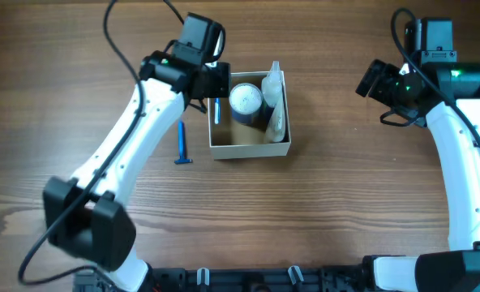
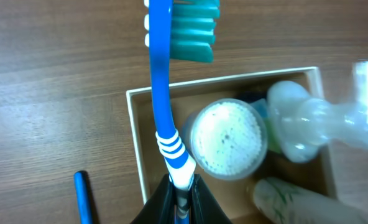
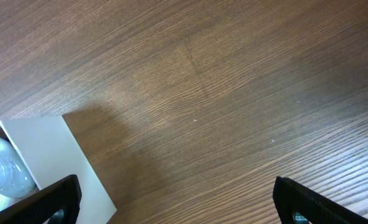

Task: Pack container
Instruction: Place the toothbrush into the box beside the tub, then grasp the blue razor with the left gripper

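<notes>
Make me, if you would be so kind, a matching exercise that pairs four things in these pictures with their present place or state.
Things:
1. blue-handled plastic toothbrush with teal bristles
2. round dark-blue jar with a white lid
3. slim blue plastic tool
4. right pincer

Places or states:
A. standing inside the shallow square white cardboard box
B. open and empty
C. lying on the brown wooden table, outside that box
D. clamped in the left pincer

Pairs: 1-D; 2-A; 3-C; 4-B
</notes>
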{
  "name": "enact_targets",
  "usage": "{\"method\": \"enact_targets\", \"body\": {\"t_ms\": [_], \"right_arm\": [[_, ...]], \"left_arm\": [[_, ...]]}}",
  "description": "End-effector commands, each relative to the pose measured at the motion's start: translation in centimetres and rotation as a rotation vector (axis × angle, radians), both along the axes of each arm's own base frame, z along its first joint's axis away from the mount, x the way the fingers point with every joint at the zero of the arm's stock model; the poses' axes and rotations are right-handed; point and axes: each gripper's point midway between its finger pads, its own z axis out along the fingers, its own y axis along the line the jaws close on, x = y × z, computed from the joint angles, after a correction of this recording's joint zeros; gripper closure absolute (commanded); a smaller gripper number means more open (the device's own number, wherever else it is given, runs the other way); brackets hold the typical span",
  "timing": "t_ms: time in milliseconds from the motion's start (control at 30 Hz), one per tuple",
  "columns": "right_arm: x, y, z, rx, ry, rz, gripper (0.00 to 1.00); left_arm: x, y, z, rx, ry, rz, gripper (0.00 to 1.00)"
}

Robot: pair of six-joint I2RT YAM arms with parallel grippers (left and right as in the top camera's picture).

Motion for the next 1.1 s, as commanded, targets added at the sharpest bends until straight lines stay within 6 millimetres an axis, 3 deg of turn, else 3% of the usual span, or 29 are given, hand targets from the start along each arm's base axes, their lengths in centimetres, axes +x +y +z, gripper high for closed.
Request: {"method": "enact_targets", "body": {"t_ms": [0, 100, 267, 333, 500, 633, 733, 833, 1067], "right_arm": [[0.3, 0.0, -0.2, 0.008, 0.004, -0.010, 0.00], [0.3, 0.0, -0.2, 0.009, 0.004, -0.010, 0.00], [0.3, 0.0, -0.2, 0.009, 0.004, -0.010, 0.00], [0.3, 0.0, -0.2, 0.009, 0.004, -0.010, 0.00], [0.3, 0.0, -0.2, 0.009, 0.004, -0.010, 0.00], [0.3, 0.0, -0.2, 0.009, 0.004, -0.010, 0.00], [0.3, 0.0, -0.2, 0.009, 0.004, -0.010, 0.00], [0.3, 0.0, -0.2, 0.008, 0.004, -0.011, 0.00], [0.3, 0.0, -0.2, 0.009, 0.004, -0.010, 0.00]], "left_arm": [[0.2, 0.1, -3.5, 0.017, 0.084, 0.063, 0.90], [-1.3, -0.1, -4.5, -0.004, 0.171, 0.065, 0.85], [-3.3, 1.2, -2.8, 0.007, 0.205, 0.077, 0.44], [-3.6, 3.0, -2.2, 0.039, 0.206, 0.115, 0.40], [-3.9, 8.9, -3.0, 0.143, 0.257, 0.248, 0.38], [-3.7, 12.1, -6.2, 0.153, 0.323, 0.328, 0.46], [-4.1, 12.3, -10.6, 0.152, 0.377, 0.274, 0.49], [-4.8, 11.9, -13.7, 0.156, 0.420, 0.214, 0.48], [-5.8, 11.3, -16.9, 0.152, 0.504, 0.150, 0.49]]}}
